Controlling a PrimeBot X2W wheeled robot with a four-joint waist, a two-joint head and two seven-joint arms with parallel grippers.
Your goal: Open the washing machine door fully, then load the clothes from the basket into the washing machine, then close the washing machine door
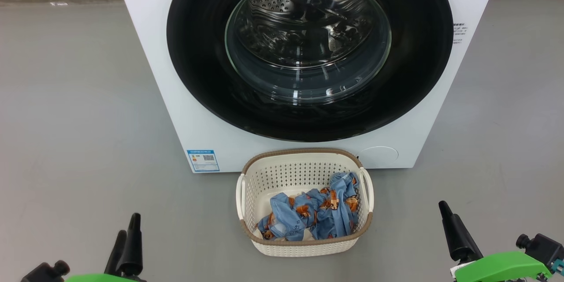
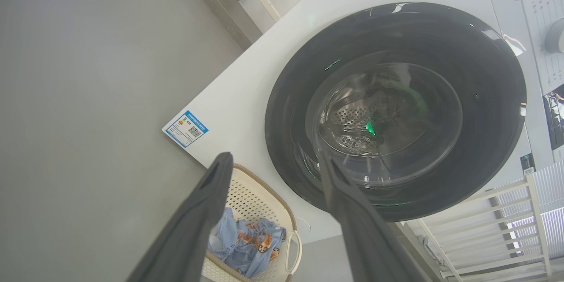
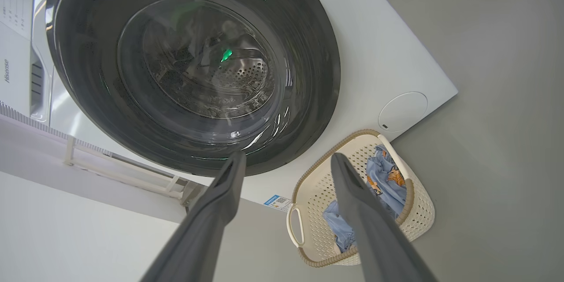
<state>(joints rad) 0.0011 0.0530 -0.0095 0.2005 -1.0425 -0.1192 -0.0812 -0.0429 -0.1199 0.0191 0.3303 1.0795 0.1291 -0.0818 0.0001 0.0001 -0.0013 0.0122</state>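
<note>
The washing machine door point(image 1: 198, 53) is sitting shut against the front of the washing machine point(image 1: 145, 53), so the step in hand is looking like the first one: getting that door open. The basket point(image 1: 304, 152) is standing on the floor point(image 1: 66, 119) just in front of the machine, below the door's lower rim. The clothes point(image 1: 317, 211) are lying bundled inside it, toward its right side. The left end effector point(image 1: 127, 225) is hovering low to the basket's left, fingers spread wide and carrying nothing. The right end effector point(image 3: 287, 157) is waiting to the basket's right, likewise wide and empty.

Whichever arm is going in should be aiming at the door's black ring rather than the bulging glass window point(image 1: 308, 39), which is probably offering no purchase. No handle or latch recess is showing clearly, so I cannot tell which side is swinging free, and that is needing settling before any pull. The pull should be following the hinge's arc, not running straight back, until the door is standing fully wide. With the basket sitting so close beneath, the arm should be coming in from above or the side to avoid nudging it.
</note>
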